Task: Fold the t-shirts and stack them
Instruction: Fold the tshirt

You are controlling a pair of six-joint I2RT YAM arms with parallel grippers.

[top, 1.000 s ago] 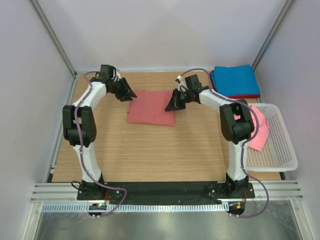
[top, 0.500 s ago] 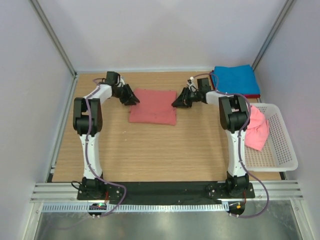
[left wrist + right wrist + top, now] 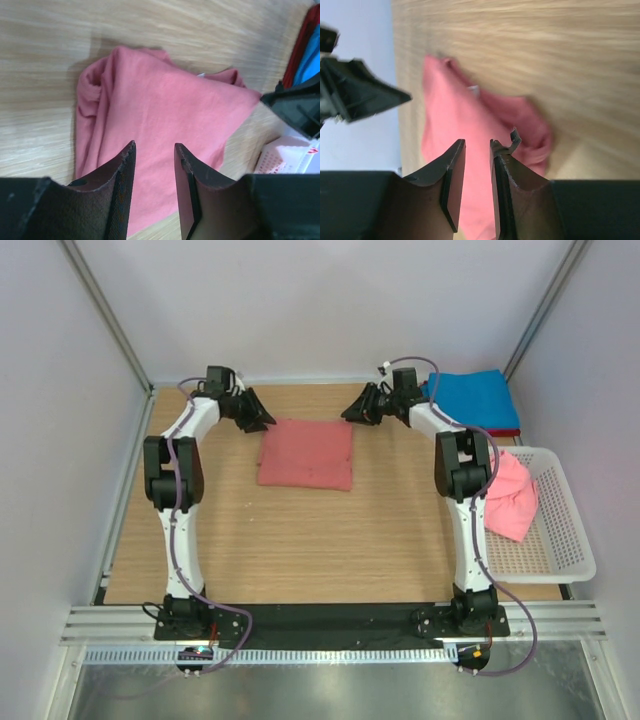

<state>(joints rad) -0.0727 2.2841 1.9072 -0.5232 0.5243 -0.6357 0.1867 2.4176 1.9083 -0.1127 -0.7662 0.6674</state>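
Now, on the left, the left arm stands up from its base at the near edge, bends at the elbow and reaches to the far-left corner of the surface (image 3: 300, 540). Its wrist is turned so the left gripper (image 3: 262, 418) points right, toward the far-left corner of the salmon shirt (image 3: 305, 453). The fingers are apart with nothing between them, and the tips sit just off the cloth, near the back wall.

The salmon shirt lies folded into a rough rectangle on the far middle of the surface, between the two grippers. Bare wood runs all along its near side, and its left edge bunches in soft folds.

The right arm mirrors the left, its forearm stretched to the far edge. The right gripper (image 3: 350, 412) points left at the shirt's far-right corner, just beside it. Its fingers stand a narrow gap apart, and though the wrist view is blurred, they seem to hold nothing.

Behind that arm, in the far-right corner, a folded blue shirt (image 3: 468, 398) rests on a red shirt (image 3: 500, 432), of which only an edge shows. A pink shirt (image 3: 508, 498) lies crumpled over the left side of the basket (image 3: 535, 555) at the right edge.
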